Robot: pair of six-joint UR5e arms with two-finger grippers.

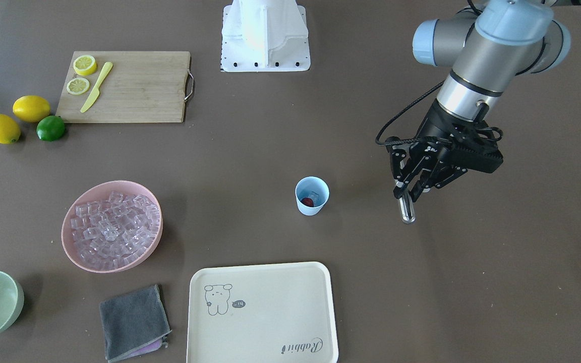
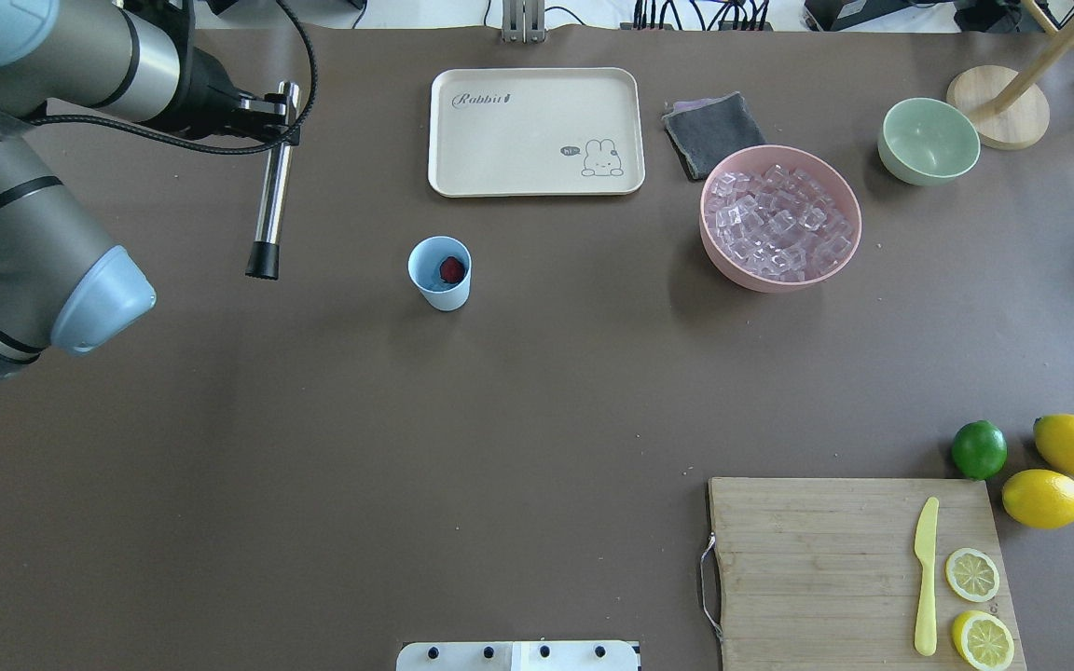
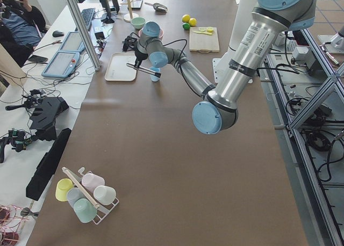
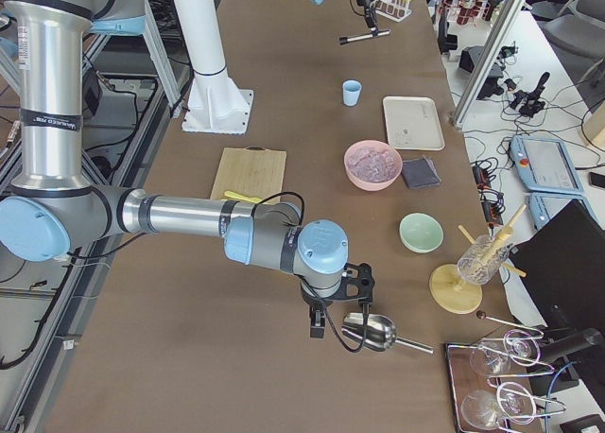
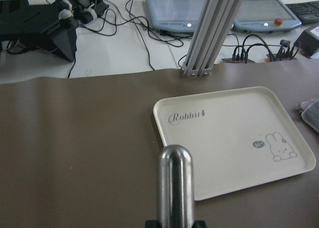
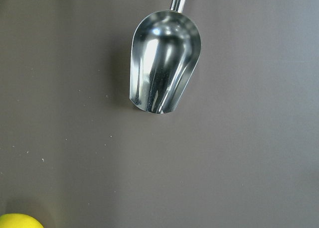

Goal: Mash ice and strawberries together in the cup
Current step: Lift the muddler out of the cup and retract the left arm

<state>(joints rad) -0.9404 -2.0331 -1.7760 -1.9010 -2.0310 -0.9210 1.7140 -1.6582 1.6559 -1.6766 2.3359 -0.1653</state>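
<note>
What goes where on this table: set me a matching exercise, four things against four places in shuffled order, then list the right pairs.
Things:
1. strawberry
2. ice cubes
3. yellow knife
4. metal muddler

Places:
A. heaped in the pink bowl
B. held in the left gripper
C. inside the blue cup
D. lying on the cutting board

Pairs: 1-C, 2-A, 3-D, 4-B.
</note>
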